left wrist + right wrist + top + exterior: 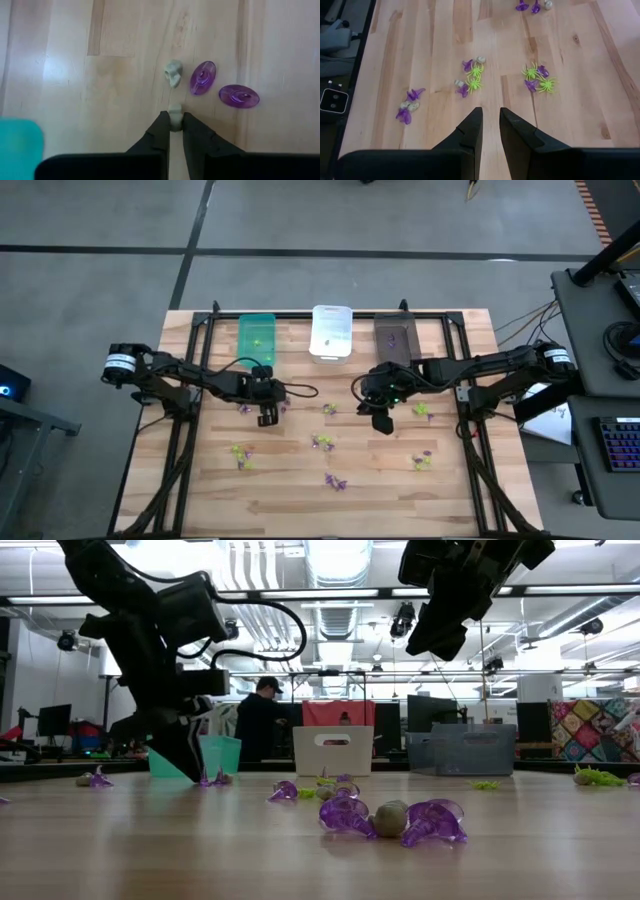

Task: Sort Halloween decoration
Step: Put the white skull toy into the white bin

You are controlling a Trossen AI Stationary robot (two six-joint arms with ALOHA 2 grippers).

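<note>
Already the left hand closes at a greyish trinket on the desk, left of centre in the high view; green bin just above it. Right hand hovers, slightly spread.

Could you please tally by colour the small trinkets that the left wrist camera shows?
Purple trinkets: 2
Greyish trinkets: 2, one at the left gripper's tips
Total: 4

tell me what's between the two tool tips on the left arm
In the left wrist view, a small greyish trinket sits right at the left tool's fingertips. Just beyond lie a greyish skull trinket and two purple trinkets on bare wood.
</note>
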